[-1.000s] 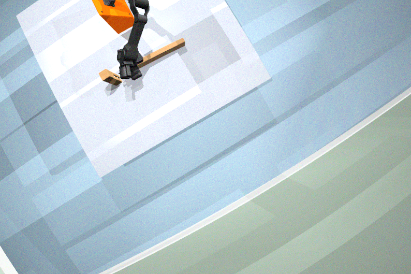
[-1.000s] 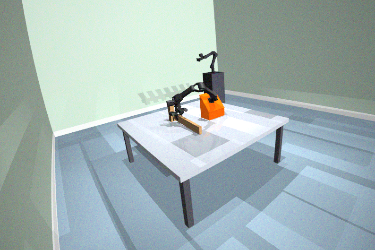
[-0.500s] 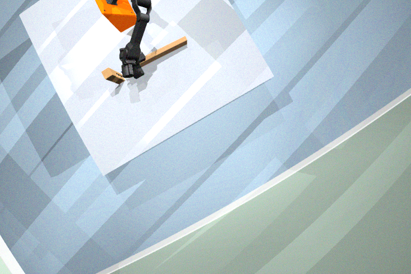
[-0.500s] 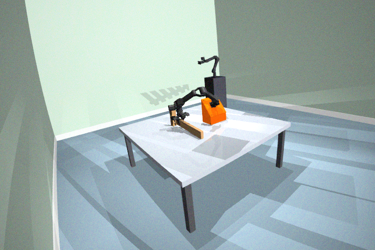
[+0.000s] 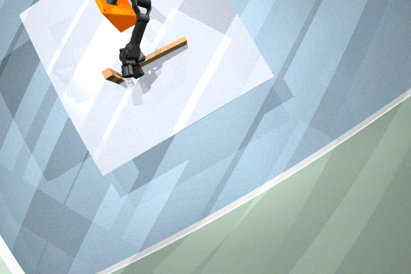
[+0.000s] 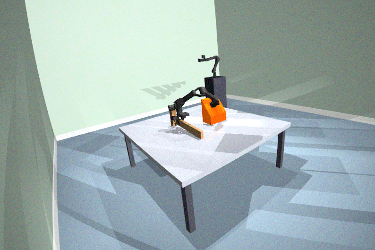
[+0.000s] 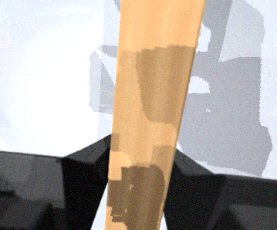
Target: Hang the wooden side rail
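Observation:
The wooden side rail [image 5: 167, 49] [image 6: 191, 128] [image 7: 155, 85] is a long light-brown bar. Its far end is low at the table; exact contact is hard to tell. My gripper [image 6: 178, 119] [image 7: 136, 139] is shut on the rail near its post-side end, one finger on each side in the wrist view. The headboard post [image 5: 107, 72] [image 6: 172, 113] is a short upright wooden block just beyond that end, with a dark slot partly showing in the top view. The arm hides the meeting of rail and post. The steel hooks and pins cannot be made out, nor whether they touch.
The arm is mounted on an orange wedge-shaped base [image 5: 114, 10] [image 6: 214, 116] on the white table [image 5: 159, 104] [image 6: 187, 162]. A second dark arm [image 6: 215, 65] stands on a dark pedestal [image 6: 219, 86] behind the table. Patchy shadows cross the scene.

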Robot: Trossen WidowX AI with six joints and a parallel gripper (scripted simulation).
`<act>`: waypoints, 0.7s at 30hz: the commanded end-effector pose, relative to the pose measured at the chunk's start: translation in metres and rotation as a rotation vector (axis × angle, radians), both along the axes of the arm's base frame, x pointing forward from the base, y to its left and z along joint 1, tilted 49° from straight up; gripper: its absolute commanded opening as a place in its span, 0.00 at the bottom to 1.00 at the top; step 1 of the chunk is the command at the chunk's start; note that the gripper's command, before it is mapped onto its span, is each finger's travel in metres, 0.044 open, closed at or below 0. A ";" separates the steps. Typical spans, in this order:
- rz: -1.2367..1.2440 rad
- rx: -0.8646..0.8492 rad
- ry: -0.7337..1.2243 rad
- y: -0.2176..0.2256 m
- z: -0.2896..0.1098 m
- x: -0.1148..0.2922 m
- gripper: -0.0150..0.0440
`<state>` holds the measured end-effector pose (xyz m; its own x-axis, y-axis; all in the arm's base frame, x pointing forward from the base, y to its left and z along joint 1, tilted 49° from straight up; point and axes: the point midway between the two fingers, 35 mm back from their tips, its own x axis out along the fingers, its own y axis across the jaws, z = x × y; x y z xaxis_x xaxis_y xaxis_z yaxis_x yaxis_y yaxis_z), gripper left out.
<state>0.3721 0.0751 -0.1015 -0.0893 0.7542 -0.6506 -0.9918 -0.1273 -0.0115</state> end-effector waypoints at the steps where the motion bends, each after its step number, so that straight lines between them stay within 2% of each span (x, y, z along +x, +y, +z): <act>1: -0.016 -0.004 -0.010 -0.008 0.001 0.005 0.25; 21: -0.016 -0.004 -0.010 -0.009 -0.001 0.006 0.25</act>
